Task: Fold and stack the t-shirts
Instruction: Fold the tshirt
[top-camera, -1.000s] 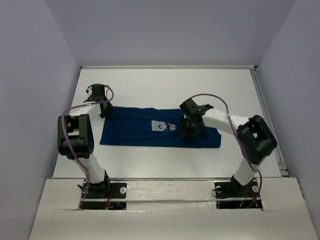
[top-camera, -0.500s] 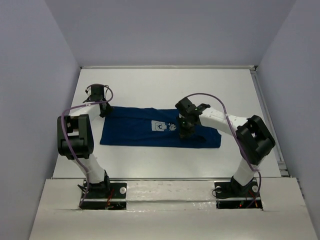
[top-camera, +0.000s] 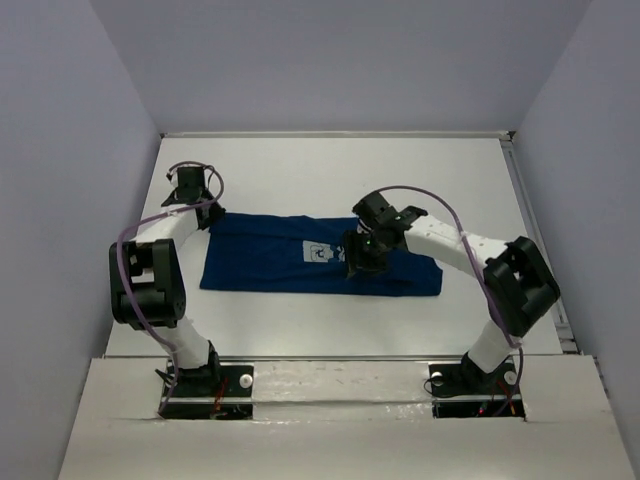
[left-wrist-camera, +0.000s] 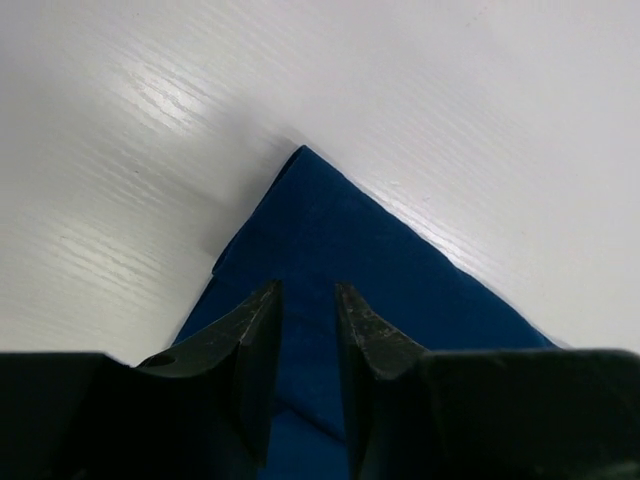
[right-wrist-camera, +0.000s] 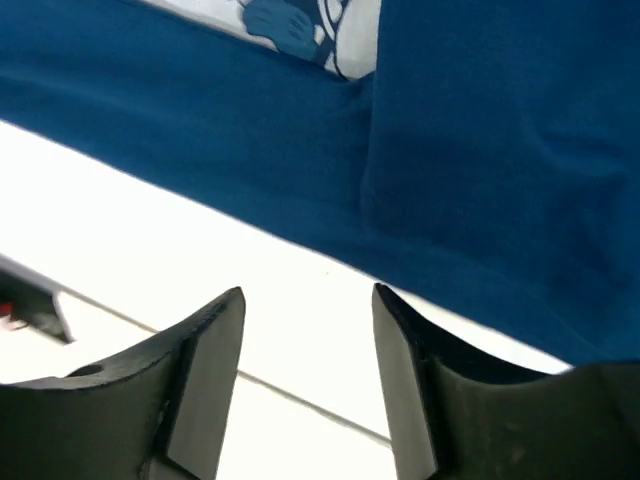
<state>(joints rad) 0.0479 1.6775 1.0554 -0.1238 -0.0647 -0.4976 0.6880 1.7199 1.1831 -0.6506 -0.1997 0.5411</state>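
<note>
Left wrist view has the left gripper (left-wrist-camera: 307, 290) hanging right over the pointed far-left corner of the navy t-shirt (left-wrist-camera: 350, 240). Its fingers (left-wrist-camera: 255, 320) are only a narrow slit apart, and I can't see anything pinched between them. Right wrist view has the right gripper (right-wrist-camera: 308, 292) spread wide and empty, tips over bare table (right-wrist-camera: 150, 220) just beside the shirt's near hem, with the Mickey print (right-wrist-camera: 300, 25) a bit beyond. From the top camera the shirt is a long strip across the middle of the table, left end near the left edge, right end well short of the right edge. My guess is a crosswise fold is up. The corner looks layered, so I'd go low, catch every layer, and close fully before lifting. There's plenty of bare table toward the far edge and a slimmer band at the near edge. The left wall is close, so I'd carry the fold rightward.
</note>
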